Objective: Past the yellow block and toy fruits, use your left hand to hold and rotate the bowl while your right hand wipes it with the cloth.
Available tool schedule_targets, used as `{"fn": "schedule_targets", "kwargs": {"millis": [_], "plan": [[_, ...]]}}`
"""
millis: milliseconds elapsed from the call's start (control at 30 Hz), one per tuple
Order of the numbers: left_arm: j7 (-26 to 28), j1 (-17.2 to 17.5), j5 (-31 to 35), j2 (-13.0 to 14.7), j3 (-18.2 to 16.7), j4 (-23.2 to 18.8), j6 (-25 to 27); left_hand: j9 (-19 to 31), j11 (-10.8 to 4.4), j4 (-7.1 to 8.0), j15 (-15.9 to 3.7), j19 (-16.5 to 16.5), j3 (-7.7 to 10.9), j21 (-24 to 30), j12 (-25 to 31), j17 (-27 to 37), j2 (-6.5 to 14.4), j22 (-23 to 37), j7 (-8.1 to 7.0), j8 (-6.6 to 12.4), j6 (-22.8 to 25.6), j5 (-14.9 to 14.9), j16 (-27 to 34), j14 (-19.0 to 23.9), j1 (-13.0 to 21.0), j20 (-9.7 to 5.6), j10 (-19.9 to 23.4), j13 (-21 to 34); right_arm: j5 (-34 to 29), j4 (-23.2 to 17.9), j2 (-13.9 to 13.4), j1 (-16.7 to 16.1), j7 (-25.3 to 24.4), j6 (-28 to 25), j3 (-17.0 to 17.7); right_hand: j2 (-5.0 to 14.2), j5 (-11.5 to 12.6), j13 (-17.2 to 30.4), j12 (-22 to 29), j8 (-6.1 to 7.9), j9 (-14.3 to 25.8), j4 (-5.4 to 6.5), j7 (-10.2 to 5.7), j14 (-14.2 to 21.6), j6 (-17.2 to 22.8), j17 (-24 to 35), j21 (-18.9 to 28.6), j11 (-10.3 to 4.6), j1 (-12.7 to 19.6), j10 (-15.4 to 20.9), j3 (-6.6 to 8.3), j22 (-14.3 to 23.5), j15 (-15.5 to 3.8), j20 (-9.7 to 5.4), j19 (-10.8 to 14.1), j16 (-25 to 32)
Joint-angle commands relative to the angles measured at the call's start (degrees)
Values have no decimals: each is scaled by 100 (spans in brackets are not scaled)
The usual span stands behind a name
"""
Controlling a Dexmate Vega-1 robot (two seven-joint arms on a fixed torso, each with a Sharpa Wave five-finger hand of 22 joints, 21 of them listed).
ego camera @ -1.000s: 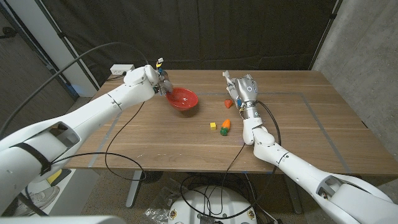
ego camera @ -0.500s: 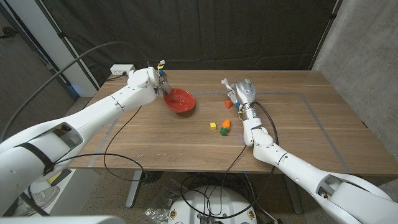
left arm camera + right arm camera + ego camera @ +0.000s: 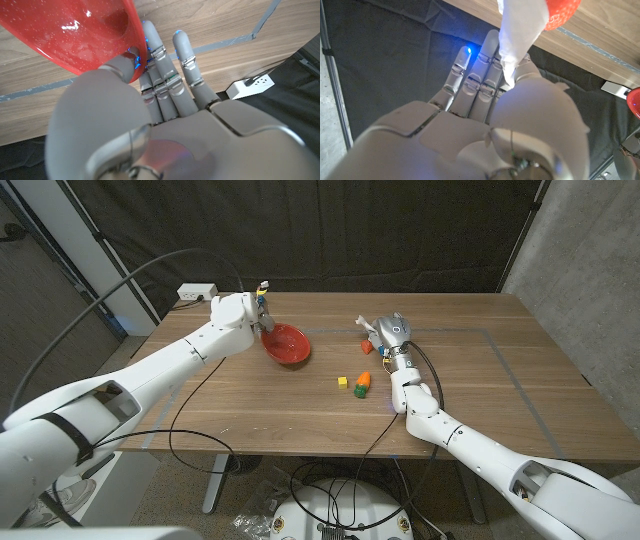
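Head view first: nearest us on the tabletop (image 3: 300, 405) sit the yellow block (image 3: 343, 382) and toy fruits (image 3: 362, 382). Beyond them, our right hand (image 3: 388, 333) pinches the white cloth (image 3: 366, 326). Our left hand (image 3: 252, 318) grips the rim of the red bowl (image 3: 285, 344), tilted toward the cloth. So the bowl lies well apart, to the right hand's left; we judge that gap can stay as we set bowl and cloth down.

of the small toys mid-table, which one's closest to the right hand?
The red toy: it lies just beside the right hand, which holds the cloth. The yellow block and the orange toy lie nearer the robot.
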Motion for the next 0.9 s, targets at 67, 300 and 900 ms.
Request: {"fn": "schedule_targets", "kwargs": {"millis": [67, 300, 900], "plan": [[-321, 51, 248, -32, -116, -3, -149, -195, -62, 148, 33, -669, -180, -519, -466, -376, -343, -3, -129, -15, -922, 23, -546, -1257, -440, -304, -1045, -220, 288, -275, -96, -64, 506, -30, 124, -120, -52, -33, -252, -164, -17, 280, 66, -314, -485, -217, -90, 95, -603, -406, -139, -6, -287, -391, -148, -367], [-469, 112, 290, 5, -228, -136, -197, -326, 183, 278, 641, -1893, -751, -1589, -522, -476, -493, -5, -356, -6, -2121, 133, -603, -3472, -843, 566, -2593, -362, 536, -735, -228, -163, 1045, -86, 249, -439, 14, -193, -726, -265, -47, 734, 197, -1020, -1565, -508, -327, 327, -1696, -1502, -566, -5, -121, -82, -441, -838], [823, 1127, -266, 85, -1332, -856, -521, -423, 672, 640, 1669, -3842, -2067, -3289, -500, -895, -445, 62, -597, -71, -6033, 461, -663, -7100, -1585, 989, -6399, -511, 3054, -1255, -533, -540, 2357, 1353, 1259, -768, 99, -797, -747, -219, -43, 1458, 606, -4122, -4907, -1310, -1534, 937, -3681, -4850, -1592, 1, 1002, 768, -2022, -1240]]}}
